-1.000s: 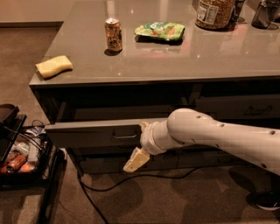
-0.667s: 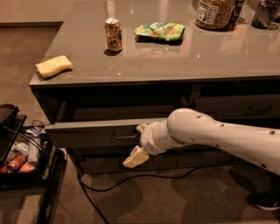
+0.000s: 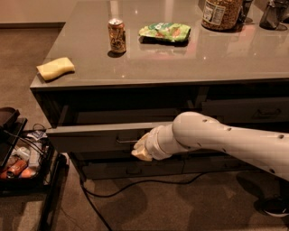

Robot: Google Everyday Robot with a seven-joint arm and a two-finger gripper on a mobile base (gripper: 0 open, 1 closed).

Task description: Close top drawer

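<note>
Since a second ago the gripper (image 3: 141,151) has closed at least partly while staying at about the same height, while the drawer itself sits about where it did. In the camera view, the top drawer (image 3: 86,136) stands pulled out from under the grey surface (image 3: 180,63), its flat front jutting forward at the left and its dark inside showing behind. The white arm (image 3: 226,140) reaches in from the right, and the cream-coloured gripper lies against the drawer front, just beside the right end of the small metal bar handle (image 3: 124,140). Whether the jaws are still apart or together I cannot tell. On the surface an orange-brown can (image 3: 117,36) stands upright, its printing too small to read. A green snack bag (image 3: 165,31) lies just to its right, with lettering that cannot be made out. A yellow sponge (image 3: 55,68) rests near the left edge. At the far right stands a jar (image 3: 221,12) with a white label that bears dark lines of text, unreadable. A black cable (image 3: 135,184) trails across the floor below the drawers, and a black cart (image 3: 47,180) with small items stands at the left.
</note>
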